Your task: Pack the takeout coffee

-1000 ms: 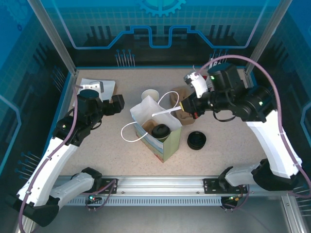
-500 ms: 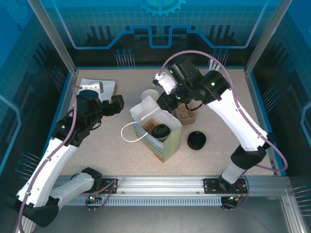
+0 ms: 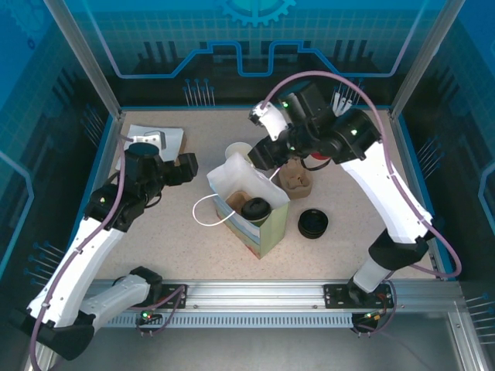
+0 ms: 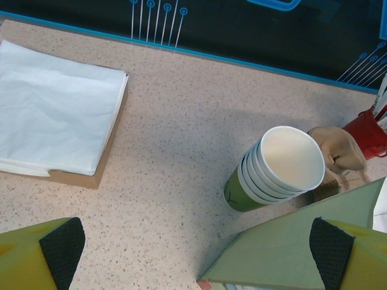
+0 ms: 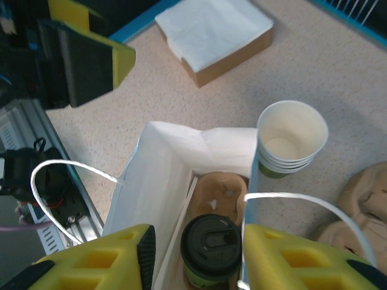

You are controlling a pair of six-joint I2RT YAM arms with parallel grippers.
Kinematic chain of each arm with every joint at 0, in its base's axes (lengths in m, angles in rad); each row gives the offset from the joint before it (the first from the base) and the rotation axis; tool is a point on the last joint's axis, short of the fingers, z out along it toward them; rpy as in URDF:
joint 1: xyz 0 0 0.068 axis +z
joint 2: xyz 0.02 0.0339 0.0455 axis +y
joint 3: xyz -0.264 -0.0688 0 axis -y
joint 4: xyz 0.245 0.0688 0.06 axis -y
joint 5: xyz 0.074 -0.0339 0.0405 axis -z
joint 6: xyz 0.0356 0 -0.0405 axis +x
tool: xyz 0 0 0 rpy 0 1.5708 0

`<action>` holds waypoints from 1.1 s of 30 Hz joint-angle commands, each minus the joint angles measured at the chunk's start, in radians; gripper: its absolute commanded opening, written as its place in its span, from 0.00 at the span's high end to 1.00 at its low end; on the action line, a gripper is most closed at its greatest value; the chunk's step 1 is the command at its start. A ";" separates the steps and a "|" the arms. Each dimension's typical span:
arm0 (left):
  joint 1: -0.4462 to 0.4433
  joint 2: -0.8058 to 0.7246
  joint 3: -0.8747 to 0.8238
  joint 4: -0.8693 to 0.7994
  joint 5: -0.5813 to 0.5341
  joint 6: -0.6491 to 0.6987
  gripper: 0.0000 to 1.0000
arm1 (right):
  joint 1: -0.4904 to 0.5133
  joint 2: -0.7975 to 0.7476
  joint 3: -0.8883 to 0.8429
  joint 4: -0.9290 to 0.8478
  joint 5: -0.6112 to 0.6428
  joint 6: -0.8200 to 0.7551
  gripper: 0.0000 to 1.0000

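The takeout coffee (image 5: 213, 246), a green cup with a black lid, stands in a brown carrier (image 5: 221, 194) inside the open white paper bag (image 5: 158, 166). From above, the lidded coffee (image 3: 255, 210) sits in the bag (image 3: 267, 232) at the table's centre. My right gripper (image 5: 196, 261) hovers open just above the bag's mouth, its yellow fingers (image 5: 115, 263) on either side of the cup and gripping nothing. It hangs over the bag's far end (image 3: 265, 154). My left gripper (image 4: 196, 266) is open and empty, well above the table left of the bag (image 3: 186, 167).
A stack of open green cups (image 3: 238, 151) stands just behind the bag. Spare pulp carriers (image 3: 296, 182) and a red straw cup (image 4: 369, 130) are at the back right. Black lids (image 3: 313, 223) lie right of the bag. Napkins (image 3: 155, 139) sit at the back left.
The right arm swung left from beside the carriers, carrying a white straw, to above the bag; its jaws have opened and the straw is gone from them. The left arm stayed still.
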 commanded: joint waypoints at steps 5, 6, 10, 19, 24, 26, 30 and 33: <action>0.042 0.072 0.105 -0.079 0.013 0.002 0.01 | -0.068 -0.179 -0.089 0.059 0.022 0.005 0.44; 0.051 0.081 0.111 -0.083 0.020 0.002 0.01 | -0.080 -0.201 -0.109 0.064 0.021 0.008 0.43; 0.110 0.133 0.154 -0.116 0.062 0.007 0.01 | -0.139 -0.309 -0.212 0.104 0.012 0.025 0.36; 0.321 0.320 0.235 -0.184 0.218 0.116 0.02 | -0.265 -0.515 -0.464 0.212 -0.023 0.041 0.20; 0.385 0.447 0.261 -0.192 0.217 0.198 0.09 | -0.285 -0.581 -0.582 0.267 -0.032 0.042 0.11; 0.387 0.510 0.280 -0.203 0.179 0.246 0.13 | -0.294 -0.606 -0.626 0.283 -0.029 0.043 0.06; 0.387 0.647 0.345 -0.251 0.136 0.317 0.20 | -0.311 -0.655 -0.712 0.320 -0.019 0.041 0.00; 0.386 0.740 0.384 -0.265 0.112 0.348 0.24 | -0.325 -0.689 -0.770 0.347 -0.017 0.041 0.00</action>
